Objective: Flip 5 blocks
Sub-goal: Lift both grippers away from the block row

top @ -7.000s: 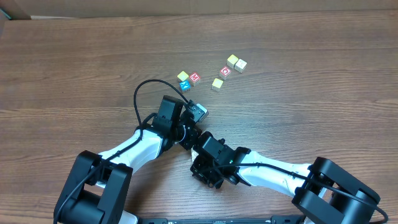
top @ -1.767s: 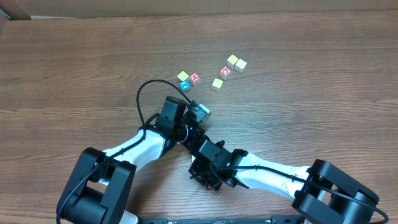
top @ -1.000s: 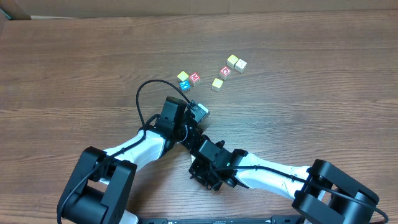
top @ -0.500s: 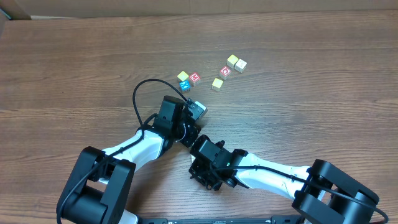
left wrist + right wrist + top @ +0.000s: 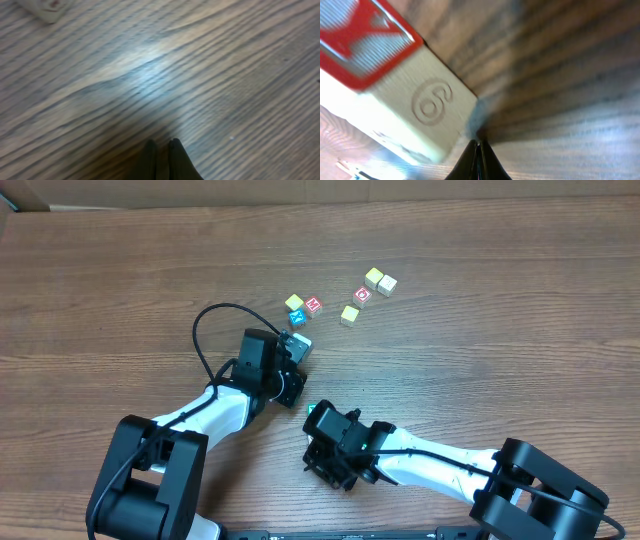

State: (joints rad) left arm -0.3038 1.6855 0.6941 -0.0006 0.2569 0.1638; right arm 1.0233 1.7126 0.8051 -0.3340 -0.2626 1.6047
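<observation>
Several blocks lie on the table in the overhead view: a yellow (image 5: pixel 294 302), a blue (image 5: pixel 296 318) and a red one (image 5: pixel 313 305) together, then a yellow-green one (image 5: pixel 349 314), a red one (image 5: pixel 362 294), a yellow one (image 5: pixel 373 277) and a pale one (image 5: pixel 387 284). A green-topped block (image 5: pixel 312 410) sits apart at the tip of my right gripper (image 5: pixel 318 418). The right wrist view shows it (image 5: pixel 415 90) large, with a red face and an embossed 6, just left of the shut right gripper (image 5: pixel 478 144). My left gripper (image 5: pixel 161 145) is shut and empty over bare wood, below the blue block.
The wooden table (image 5: pixel 500 360) stretches wide to the left and right of the blocks. A black cable (image 5: pixel 205 330) loops off the left arm. A block's corner (image 5: pixel 47 7) shows at the top left of the left wrist view.
My left arm has swung up and to the left, away from the right gripper, which uncovers the green-topped block. The right arm has barely moved.
</observation>
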